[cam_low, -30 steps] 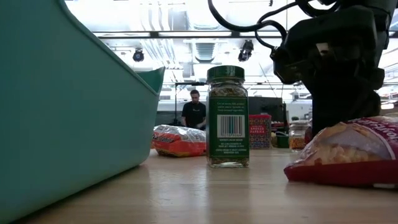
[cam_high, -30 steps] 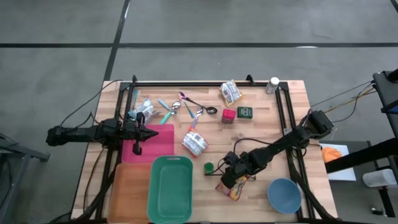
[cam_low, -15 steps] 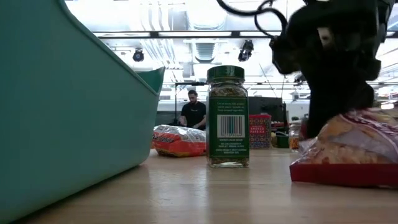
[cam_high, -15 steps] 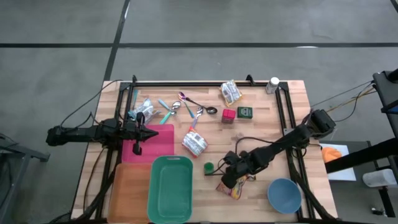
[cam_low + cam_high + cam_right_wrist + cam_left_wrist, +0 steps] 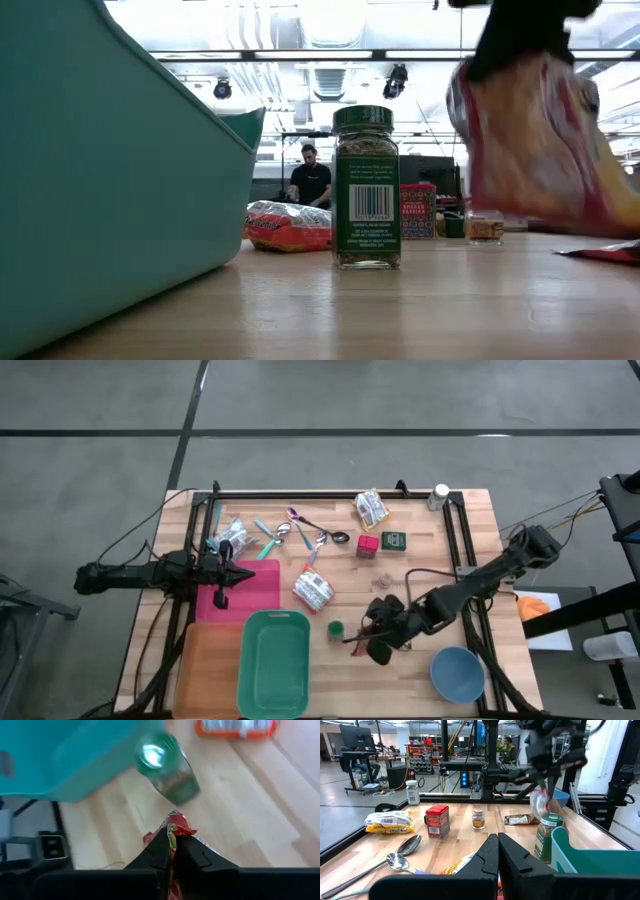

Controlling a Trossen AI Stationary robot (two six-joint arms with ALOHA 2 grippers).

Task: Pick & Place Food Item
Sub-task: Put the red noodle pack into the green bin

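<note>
At inspection, your right gripper (image 5: 372, 640) was clamped on the snack bag (image 5: 535, 140), lifted clear of the table and hanging long-axis down, with the teal bin (image 5: 273, 663) lying toward nine o'clock, while your left gripper (image 5: 222, 573) sat shut, farther off.

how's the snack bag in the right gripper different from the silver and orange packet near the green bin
The snack bag hangs off the wood, pinched by the shut right gripper; the silver and orange packet lies flat on the table, untouched. The snack bag is red and yellow; the packet is silver with orange ends. Both are soft sealed food packs.
</note>
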